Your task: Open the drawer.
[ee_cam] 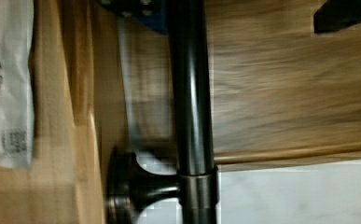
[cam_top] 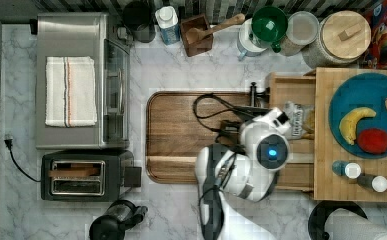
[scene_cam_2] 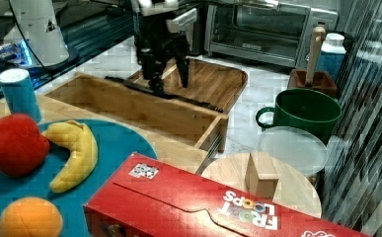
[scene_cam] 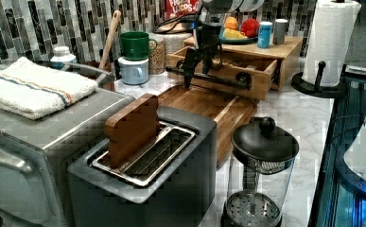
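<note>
The light wooden drawer point(scene_cam_2: 129, 106) stands pulled out from its box over the dark tray, and a white packet point(cam_top: 297, 119) lies inside it. Its long black bar handle point(scene_cam: 218, 80) runs along the front on black mounts point(ee_cam: 136, 191). My gripper point(scene_cam_2: 169, 83) hangs over the handle with its fingers spread, one on each side of the bar point(ee_cam: 192, 93). In the left view the gripper point(scene_cam: 197, 72) sits toward the left view's left end of the handle. Nothing is clamped between the fingers point(scene_cam_2: 183, 74).
The dark brown tray point(cam_top: 181, 130) lies under the drawer front. A steel toaster oven point(cam_top: 76, 80) and a toaster point(cam_top: 86, 172) stand beyond it. On the box top is a blue plate point(cam_top: 366, 90) of fruit. A green mug point(scene_cam_2: 304, 111) and a French press point(scene_cam: 261, 161) are nearby.
</note>
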You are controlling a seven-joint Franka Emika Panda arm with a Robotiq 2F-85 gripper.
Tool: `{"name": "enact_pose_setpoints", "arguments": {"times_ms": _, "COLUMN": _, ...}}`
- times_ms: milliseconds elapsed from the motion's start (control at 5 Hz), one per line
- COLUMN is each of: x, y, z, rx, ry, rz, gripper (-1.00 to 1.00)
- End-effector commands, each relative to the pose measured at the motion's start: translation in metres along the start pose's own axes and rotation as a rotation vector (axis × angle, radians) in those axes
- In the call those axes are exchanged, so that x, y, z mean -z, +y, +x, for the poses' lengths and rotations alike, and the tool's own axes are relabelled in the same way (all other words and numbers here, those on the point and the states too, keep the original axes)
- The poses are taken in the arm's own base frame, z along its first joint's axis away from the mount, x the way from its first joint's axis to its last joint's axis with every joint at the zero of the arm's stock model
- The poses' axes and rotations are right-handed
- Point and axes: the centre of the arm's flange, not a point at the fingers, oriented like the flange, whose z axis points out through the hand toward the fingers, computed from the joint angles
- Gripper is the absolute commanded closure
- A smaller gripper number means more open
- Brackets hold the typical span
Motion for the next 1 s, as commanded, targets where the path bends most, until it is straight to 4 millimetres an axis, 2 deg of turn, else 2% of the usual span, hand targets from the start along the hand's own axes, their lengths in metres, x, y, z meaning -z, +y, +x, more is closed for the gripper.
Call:
{"name": "enact_pose_setpoints", "arguments": {"times_ms": 200, "x": 0.0104, "y": -0.1342, "z": -0.0016, "rx": 0.118, "ry": -0.132, "rz": 0.096, "gripper": -1.00}}
{"name": "enact_pose_setpoints", "arguments": {"times_ms": 400, "x": 0.0144, "y": -0.1371, "z": 0.0059, "rx": 0.089, "ry": -0.131, "rz": 0.099, "gripper": -1.00}}
{"name": "enact_pose_setpoints", "arguments": {"times_ms": 1000, "x": 0.0143, "y": -0.1371, "z": 0.0058, "rx": 0.089, "ry": -0.131, "rz": 0.099, "gripper": -1.00}}
